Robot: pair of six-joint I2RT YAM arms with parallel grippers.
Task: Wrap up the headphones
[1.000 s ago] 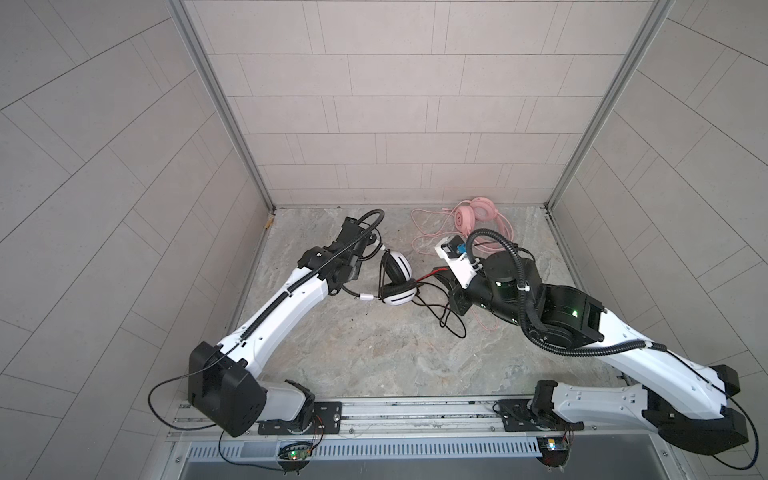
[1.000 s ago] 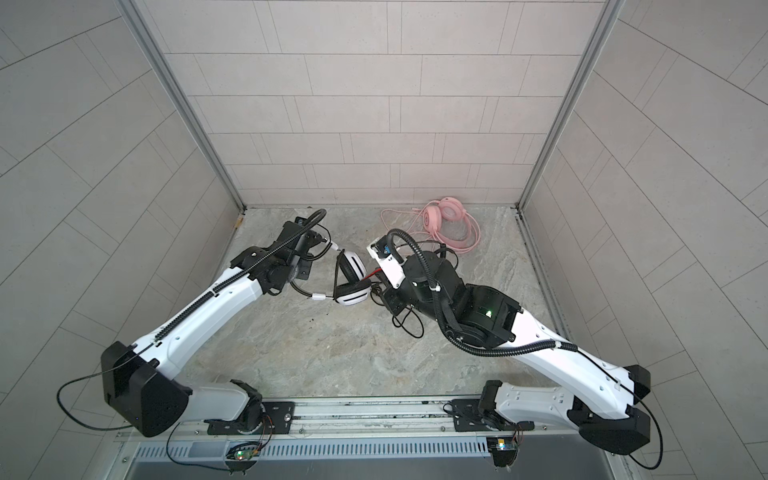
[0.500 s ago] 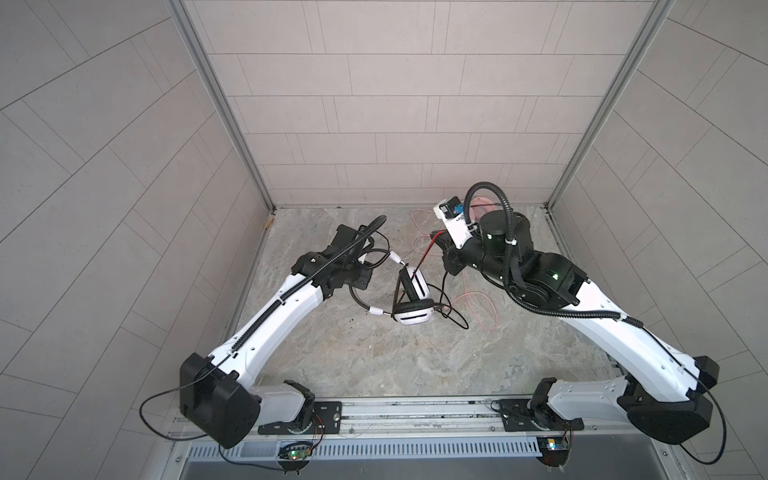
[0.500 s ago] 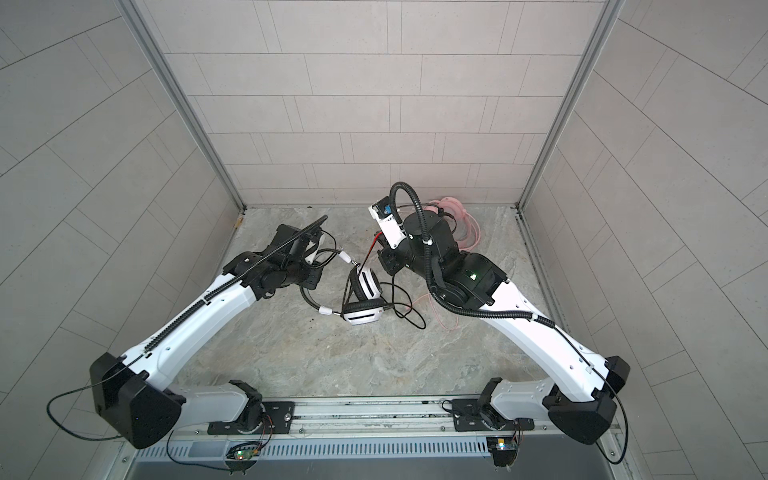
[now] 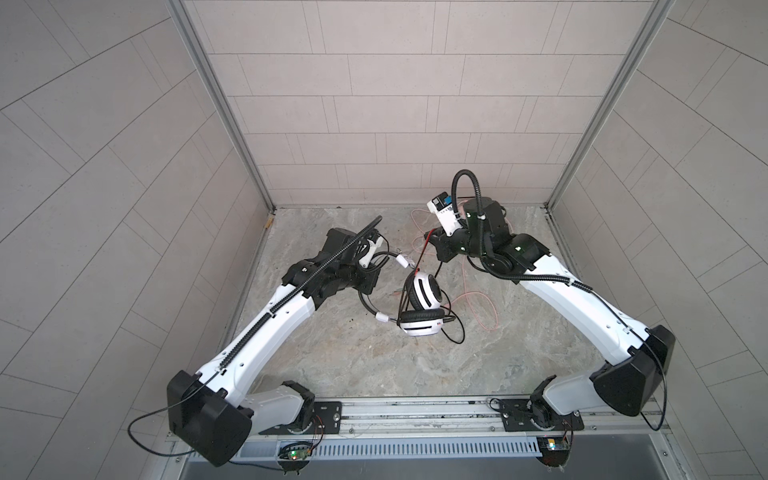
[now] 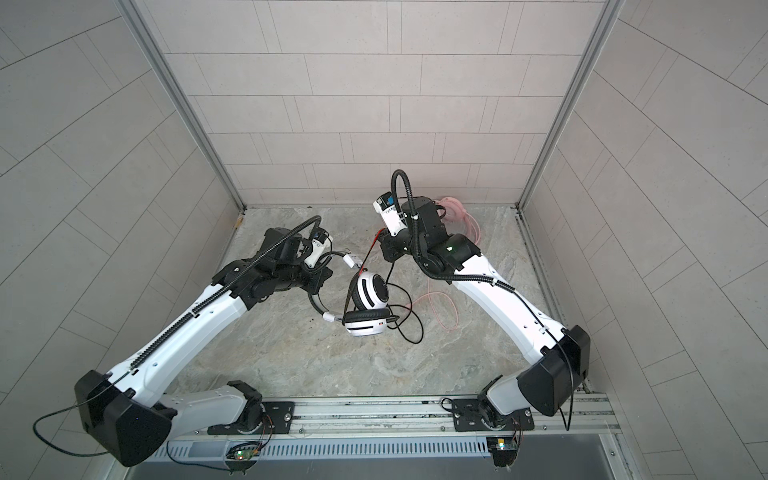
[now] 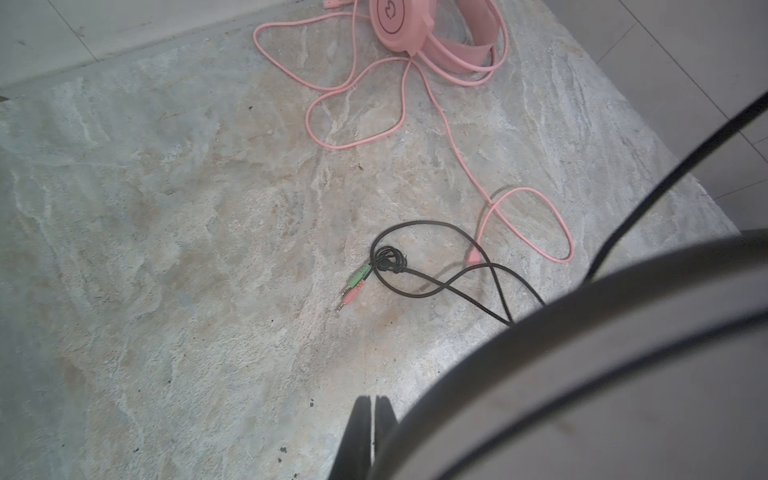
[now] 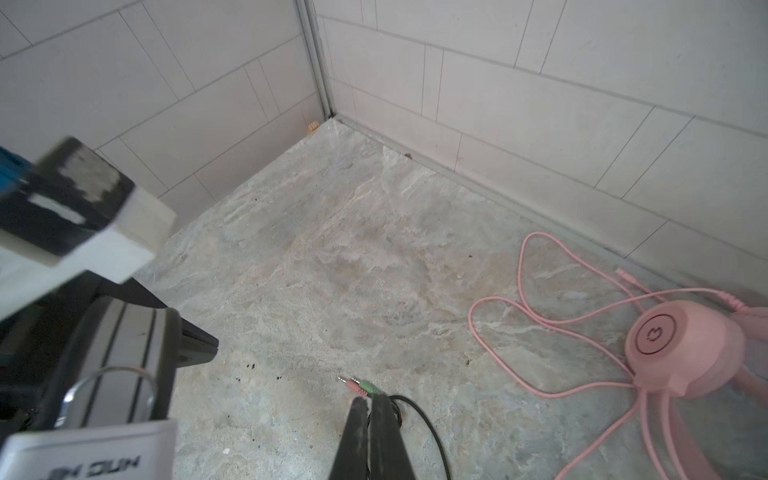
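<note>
Currently clamping the white-and-black headset by its headband over the middle of the bench with the left tool, jaws together. Pinching its black cable just right, in the right tool, jaws shut on it. Leaving the pink headset lying far right, cable sprawling loose.

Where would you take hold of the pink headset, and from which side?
Probably the pink headset by its headband, coming straight down from above. It lies on its side on the table, with the flat earcup facing up and looking too broad for the jaws. The band is a narrow strip. Steer clear of the loose pink cable.
</note>
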